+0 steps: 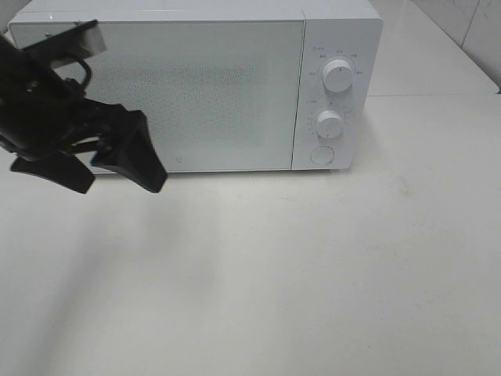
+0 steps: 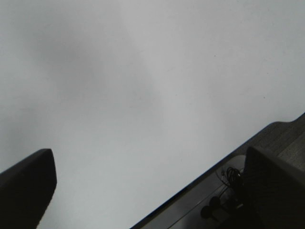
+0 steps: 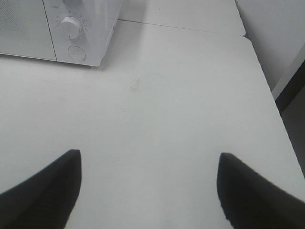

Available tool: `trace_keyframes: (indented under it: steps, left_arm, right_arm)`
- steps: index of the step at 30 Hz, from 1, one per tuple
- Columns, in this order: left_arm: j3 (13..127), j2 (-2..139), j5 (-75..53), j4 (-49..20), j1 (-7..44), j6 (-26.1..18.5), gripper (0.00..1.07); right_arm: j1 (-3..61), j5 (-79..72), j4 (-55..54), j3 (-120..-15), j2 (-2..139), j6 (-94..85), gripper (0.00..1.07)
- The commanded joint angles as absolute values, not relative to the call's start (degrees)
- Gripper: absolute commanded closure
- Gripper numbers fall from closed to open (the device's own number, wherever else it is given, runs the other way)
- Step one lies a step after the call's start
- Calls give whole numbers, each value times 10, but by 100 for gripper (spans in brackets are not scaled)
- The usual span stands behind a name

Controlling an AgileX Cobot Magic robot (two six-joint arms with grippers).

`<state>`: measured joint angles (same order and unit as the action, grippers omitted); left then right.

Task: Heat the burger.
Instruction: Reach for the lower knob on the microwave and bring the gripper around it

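From where I stand, the burger shows in none of the views, so I can say nothing of its look. The white box-shaped microwave oven sits at the back of the white surface with its door shut. The door's window is a speckled, frosted grey that hides the inside, so I cannot tell whether the burger is in there.

On the oven's control panel, to the right of the door, two round white knobs are stacked one above the other, the upper knob and the lower knob. A round white push button sits just below them.

The black left gripper hangs in front of the door's left end, above the surface. Its two dark fingers are spread wide apart with nothing between them.

The black right gripper does not show in the high view. Its own camera shows its two dark fingers spread apart over bare white surface, gripping nothing, well away from the oven's right front corner.

Soft grey shadows of the arm fall across the surface in front of the oven.
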<state>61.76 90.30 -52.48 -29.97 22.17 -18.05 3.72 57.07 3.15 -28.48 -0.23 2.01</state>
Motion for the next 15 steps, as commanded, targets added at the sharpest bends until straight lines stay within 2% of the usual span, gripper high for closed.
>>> trace_keyframes:
  steps: [1, 3, 5, 6, 9, 11, 12, 15]
  left_arm:
    - [616, 851, -590, -277, 168, -174, 6]
    - [616, 816, -615, -248, 125, -162, 6]
    - [616, 806, -624, -237, 109, -162, 6]
    - [616, 784, -644, -223, 76, -162, 6]
    - [616, 775, -650, -219, 62, -162, 6]
    - [600, 731, -658, -220, 3, -154, 6]
    - [600, 731, -658, -220, 3, -154, 6]
    - [557, 680, -649, -219, -45, -147, 6]
  right_arm:
    - [36, 570, 32, -285, -17, 18, 32]
    - [36, 570, 32, -285, -17, 18, 32]
    - [36, 570, 32, -285, -17, 18, 32]
    - [36, 570, 32, -285, -17, 18, 32]
    - [36, 570, 32, -285, -17, 18, 32]
    - [36, 570, 32, -285, -17, 18, 32]
    - [36, 570, 32, -285, -17, 18, 32]
    - [36, 570, 32, -285, -17, 18, 32]
